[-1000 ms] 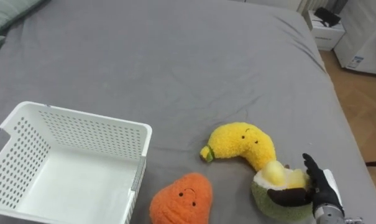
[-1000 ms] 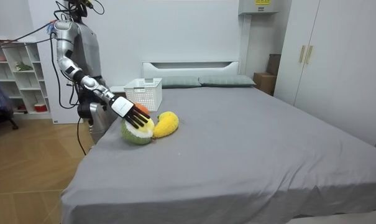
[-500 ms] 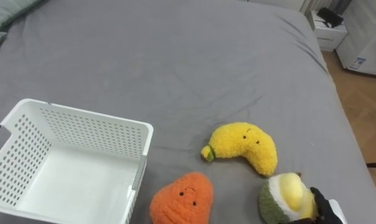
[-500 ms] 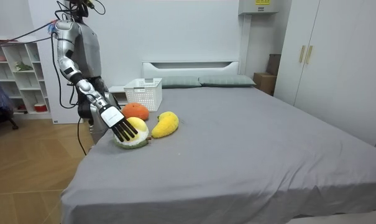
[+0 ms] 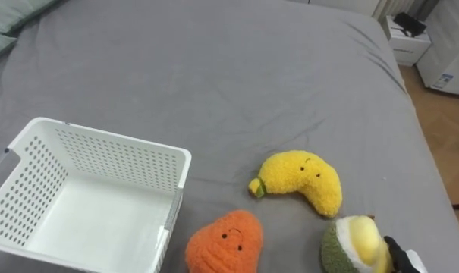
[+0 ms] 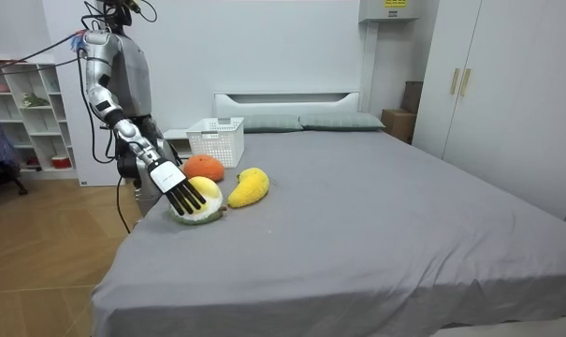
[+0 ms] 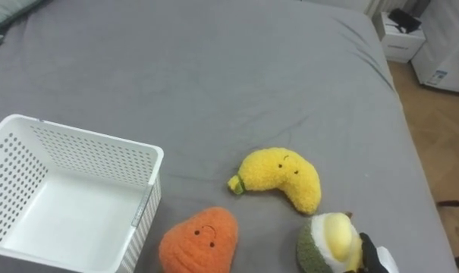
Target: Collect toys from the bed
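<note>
Resting at the frame's lower right, the right hand [image 6: 175,184] lays straight fingers across the green-and-yellow plush avocado toy [image 5: 354,244].

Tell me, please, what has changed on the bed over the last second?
The right hand, fingers laid over the avocado toy, has dragged it toward the robot, away from the banana toy. The banana toy, carrot toy and white basket stayed put.

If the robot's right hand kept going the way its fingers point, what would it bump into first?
The avocado toy. The right hand has straight fingers resting on it, aimed down into it. Depth is hard to judge, but nothing seems to lie between them.
</note>
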`<state>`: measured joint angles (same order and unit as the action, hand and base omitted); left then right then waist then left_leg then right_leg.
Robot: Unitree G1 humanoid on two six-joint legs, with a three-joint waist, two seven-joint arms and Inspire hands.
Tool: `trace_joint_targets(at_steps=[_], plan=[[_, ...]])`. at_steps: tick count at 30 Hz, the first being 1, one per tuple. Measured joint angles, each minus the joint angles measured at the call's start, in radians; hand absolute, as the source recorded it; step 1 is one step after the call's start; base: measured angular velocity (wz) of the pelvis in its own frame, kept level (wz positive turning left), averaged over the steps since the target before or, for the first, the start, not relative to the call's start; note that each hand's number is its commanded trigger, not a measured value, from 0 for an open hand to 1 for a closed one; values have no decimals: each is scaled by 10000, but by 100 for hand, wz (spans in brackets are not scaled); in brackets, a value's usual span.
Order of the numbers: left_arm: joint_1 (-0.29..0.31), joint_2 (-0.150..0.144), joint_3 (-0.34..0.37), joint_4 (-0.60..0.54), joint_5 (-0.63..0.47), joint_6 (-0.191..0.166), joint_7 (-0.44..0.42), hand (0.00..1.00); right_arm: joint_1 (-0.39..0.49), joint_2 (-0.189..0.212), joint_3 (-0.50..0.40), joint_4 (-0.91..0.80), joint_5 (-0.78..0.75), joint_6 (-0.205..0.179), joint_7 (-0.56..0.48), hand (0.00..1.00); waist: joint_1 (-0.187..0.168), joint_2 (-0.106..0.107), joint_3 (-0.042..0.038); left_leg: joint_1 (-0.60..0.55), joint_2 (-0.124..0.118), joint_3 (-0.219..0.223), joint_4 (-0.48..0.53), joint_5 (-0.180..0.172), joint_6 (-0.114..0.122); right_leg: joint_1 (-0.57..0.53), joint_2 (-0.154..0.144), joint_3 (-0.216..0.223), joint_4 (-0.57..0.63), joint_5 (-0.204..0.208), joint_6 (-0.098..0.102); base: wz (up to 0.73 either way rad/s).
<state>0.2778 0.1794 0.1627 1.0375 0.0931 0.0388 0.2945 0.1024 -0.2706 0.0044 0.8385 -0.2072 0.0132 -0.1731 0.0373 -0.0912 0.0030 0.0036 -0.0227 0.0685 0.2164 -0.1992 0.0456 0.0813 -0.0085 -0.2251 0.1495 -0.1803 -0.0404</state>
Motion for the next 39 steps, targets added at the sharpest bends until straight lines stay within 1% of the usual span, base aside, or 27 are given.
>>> trace_joint_targets(at_steps=[4, 6, 7, 8, 11, 15, 21, 25, 30, 31, 32, 37, 39], plan=[[20, -1, -4, 10, 74, 43, 1, 0, 39, -3, -75, -4, 62, 3, -207, 100, -10, 39, -23, 21, 4, -37, 64, -38, 16, 81, 1, -37, 1, -1, 2, 2], [50, -1, -5, 17, 74, 71, 1, 0, 95, -1, -65, -18, 62, 4, -220, 100, -2, 68, -56, 22, 4, -41, 68, -39, 17, 81, -1, -37, 3, -1, 4, 0], [87, -1, -6, 21, 73, 85, 1, 0, 141, 23, -59, -23, 63, 4, -221, 100, 0, 100, -95, 26, 3, -40, 67, -38, 17, 84, -2, -38, 4, 0, 5, 0], [106, -1, -6, 21, 74, 106, 1, 0, 184, 34, -56, -32, 64, 6, -220, 100, 5, 129, -118, 39, 2, -40, 67, -38, 18, 97, -4, -39, 7, 0, 6, 0], [102, -1, -5, 20, 74, 230, 0, 0, 207, 66, -29, -33, 54, 15, -193, 100, -1, 169, -127, 77, 1, -50, 66, -38, 18, 149, -5, -56, 5, 0, 6, 0], [8, -2, -2, 20, 91, 226, -24, 0, 209, 88, -35, -68, 16, 14, -43, 100, -11, 157, -115, 56, -34, -163, 65, -32, 20, 171, -34, -190, -5, -12, 20, 9], [-112, -6, 8, 32, 193, 29, -24, 0, 206, 127, -32, -217, -157, -45, 181, 100, 40, 60, -71, 44, -69, -212, 3, -28, 28, 198, -45, -235, -110, -8, 50, 1], [-190, -9, 10, 32, 189, 28, -30, 0, 181, 161, -39, -225, -167, -45, 206, 100, 69, -38, 3, 3, -76, -225, -39, -29, 29, 163, -45, -245, -148, -5, 53, 0], [-310, -23, 10, 6, 195, 15, -86, 0, 153, 179, -44, -323, -156, -19, 230, 100, 217, -59, -2, -11, -80, -202, -65, -34, 36, 137, -48, -224, -154, -5, 57, 0], [-304, -23, 14, -13, 192, 21, -107, 0, 156, 179, -52, -458, -164, 44, 237, 100, 220, -82, -18, -12, -80, -202, -69, -33, 36, 138, -48, -229, -153, -5, 57, 0], [-309, -23, 19, -103, 182, 38, -174, 0, 174, 178, -66, -802, -169, 144, 246, 100, 190, -74, -12, -14, -80, -206, -70, -33, 36, 134, -48, -232, -152, -5, 57, 0], [-288, -17, 23, -185, 193, 43, -253, 0, 183, 177, -73, -2509, -216, 218, 251, 100, 128, -28, -10, -10, -81, -198, -68, -27, 40, 140, -53, -241, -147, -7, 60, 0], [-288, -25, 32, -185, 209, 44, -252, 0, 193, 178, -108, -3119, -230, 213, 253, 100, 106, -39, -22, 24, -80, -159, -96, -26, 41, 148, -53, -230, -145, -7, 60, 0]])
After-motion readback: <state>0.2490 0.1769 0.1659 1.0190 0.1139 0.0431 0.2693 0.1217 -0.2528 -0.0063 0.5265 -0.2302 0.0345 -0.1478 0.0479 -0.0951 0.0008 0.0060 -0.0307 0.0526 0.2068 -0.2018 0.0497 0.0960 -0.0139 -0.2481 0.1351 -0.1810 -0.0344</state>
